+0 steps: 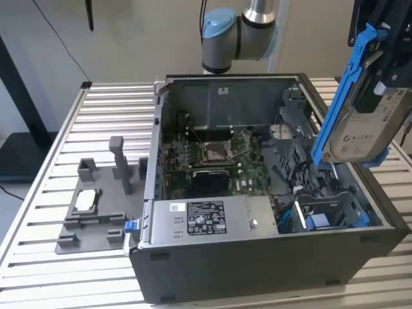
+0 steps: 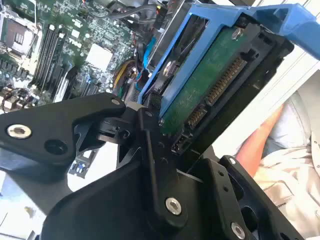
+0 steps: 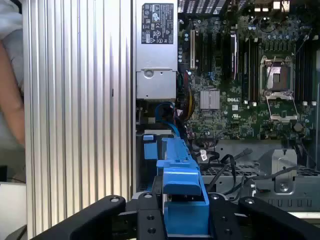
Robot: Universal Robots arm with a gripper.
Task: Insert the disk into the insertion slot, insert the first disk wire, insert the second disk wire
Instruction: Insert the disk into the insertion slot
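Exterior view, gripper (image 1: 380, 77) clamped on the disk (image 1: 364, 129), white label (image 1: 391, 106) showing, tilted above the insertion slot (image 1: 331, 207).

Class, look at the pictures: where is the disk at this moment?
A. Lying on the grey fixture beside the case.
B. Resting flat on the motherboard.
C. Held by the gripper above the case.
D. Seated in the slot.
C: the gripper clamps the disk on edge between its jaws, in the air above the slot of the case.
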